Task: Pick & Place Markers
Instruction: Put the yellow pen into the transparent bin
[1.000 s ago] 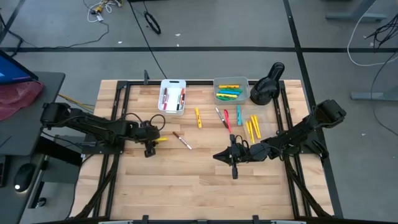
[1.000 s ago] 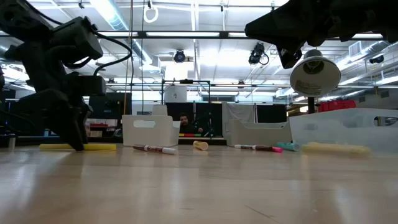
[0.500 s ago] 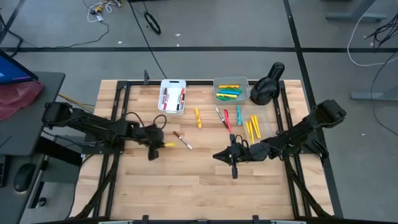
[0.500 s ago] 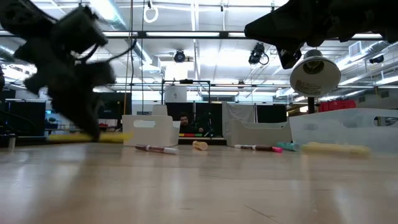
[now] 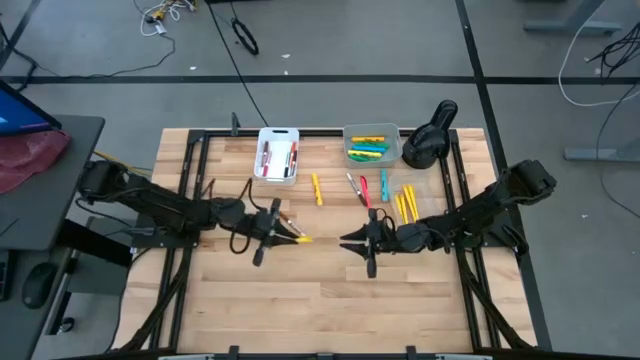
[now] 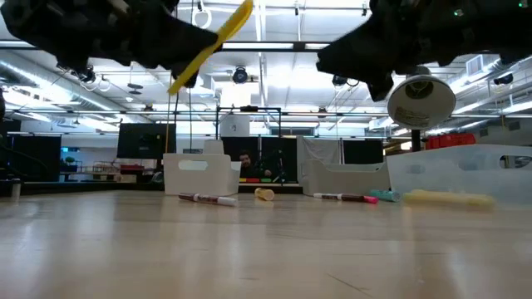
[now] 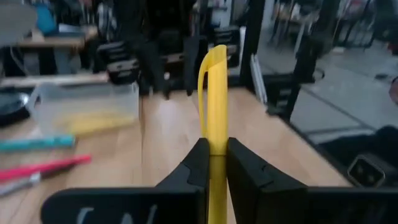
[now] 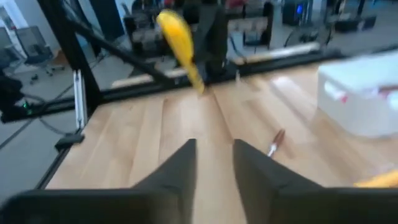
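The left gripper [image 5: 290, 236] hangs above the middle of the counter [image 5: 300, 300], its fingers [image 7: 198, 163] pinched tight on a yellow marker [image 7: 214, 93] held clear of the wood; in the low view that marker [image 6: 212, 43] tilts high in the air, and from the right wrist it shows raised ahead of the other arm [image 8: 180, 40]. The right gripper [image 5: 348, 243] faces it from close by, also over the counter's middle and off the surface; its fingers [image 8: 180, 171] stand a little apart with nothing between them. Below the left gripper a thin white and red marker [image 5: 288, 222] lies on the wood. Further toward the far edge lie a short yellow marker [image 5: 318, 188], a pink marker [image 5: 364, 191], a teal marker [image 5: 384, 186] and several yellow markers [image 5: 404, 204] side by side. A white bin [image 5: 278, 135] at the far edge holds thin dark and red pens, and a clear bin [image 5: 372, 128] beside it holds yellow and green markers. A black lamp [image 5: 428, 142] sits near the far right corner
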Controlling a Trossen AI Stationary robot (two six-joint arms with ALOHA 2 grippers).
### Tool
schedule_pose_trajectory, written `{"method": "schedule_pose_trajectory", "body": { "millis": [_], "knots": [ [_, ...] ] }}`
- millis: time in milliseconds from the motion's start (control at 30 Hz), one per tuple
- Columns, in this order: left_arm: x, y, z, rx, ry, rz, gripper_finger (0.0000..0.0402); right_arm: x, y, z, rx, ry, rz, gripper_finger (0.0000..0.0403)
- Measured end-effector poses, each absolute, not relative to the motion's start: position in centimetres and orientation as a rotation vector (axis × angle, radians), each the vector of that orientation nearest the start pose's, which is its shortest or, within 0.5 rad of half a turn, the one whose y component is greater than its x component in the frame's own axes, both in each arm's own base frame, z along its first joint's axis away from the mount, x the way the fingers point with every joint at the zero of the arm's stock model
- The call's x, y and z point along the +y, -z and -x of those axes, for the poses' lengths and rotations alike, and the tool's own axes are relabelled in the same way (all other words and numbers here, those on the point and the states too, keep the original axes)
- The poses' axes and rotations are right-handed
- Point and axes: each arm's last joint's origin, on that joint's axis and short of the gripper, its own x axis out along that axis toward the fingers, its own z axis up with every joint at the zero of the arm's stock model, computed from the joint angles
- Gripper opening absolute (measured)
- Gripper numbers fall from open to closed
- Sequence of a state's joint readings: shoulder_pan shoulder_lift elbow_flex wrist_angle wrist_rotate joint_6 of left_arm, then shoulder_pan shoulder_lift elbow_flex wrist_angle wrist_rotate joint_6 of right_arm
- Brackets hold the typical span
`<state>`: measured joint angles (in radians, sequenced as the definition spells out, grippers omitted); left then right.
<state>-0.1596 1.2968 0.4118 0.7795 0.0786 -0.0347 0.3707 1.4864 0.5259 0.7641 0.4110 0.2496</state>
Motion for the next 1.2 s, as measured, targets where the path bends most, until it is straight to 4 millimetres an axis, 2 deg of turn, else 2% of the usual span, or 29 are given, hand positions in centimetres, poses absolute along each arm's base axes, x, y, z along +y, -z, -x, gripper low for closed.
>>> {"method": "schedule_pose_trajectory", "body": {
  "millis": [233,333,433,600,700,867,1067,1100,1200],
  "knots": [
    [-4.4,-18.9,-25.9,-0.075,0.227,0.02,0.0035,8.8,-19.6,-26.8,0.04,0.052,-0.024,0.0227],
    [-4.5,-18.7,-26.6,-0.096,0.215,0.019,0.0035,8.9,-20.1,-27.2,-0.01,0.054,0.0,0.0251],
    [-4.6,-18.7,-27.7,-0.098,0.211,0.014,0.0037,9.3,-20.4,-28.8,-0.032,0.058,0.043,0.0254],
    [-4.8,-18.8,-29.0,-0.098,0.208,-0.015,0.0037,10.2,-20.4,-31.8,-0.036,0.081,0.088,0.0236],
    [-4.9,-18.7,-29.3,-0.093,0.208,-0.015,0.0039,10.6,-20.6,-32.5,-0.044,0.079,0.102,0.0216],
    [-4.9,-18.8,-29.3,-0.095,0.209,-0.015,0.004,11.1,-20.7,-32.5,-0.048,0.068,0.099,0.0159],
    [-4.9,-18.7,-29.3,-0.09,0.213,-0.01,0.0046,11.2,-20.7,-32.4,-0.048,0.071,0.076,0.0051],
    [-4.9,-18.7,-29.3,-0.089,0.212,-0.007,0.005,11.2,-20.7,-32.4,-0.048,0.071,0.07,0.004],
    [-4.9,-18.7,-29.3,-0.087,0.207,-0.008,0.0068,11.3,-20.8,-32.3,-0.047,0.093,0.06,0.0039]
  ]
}}
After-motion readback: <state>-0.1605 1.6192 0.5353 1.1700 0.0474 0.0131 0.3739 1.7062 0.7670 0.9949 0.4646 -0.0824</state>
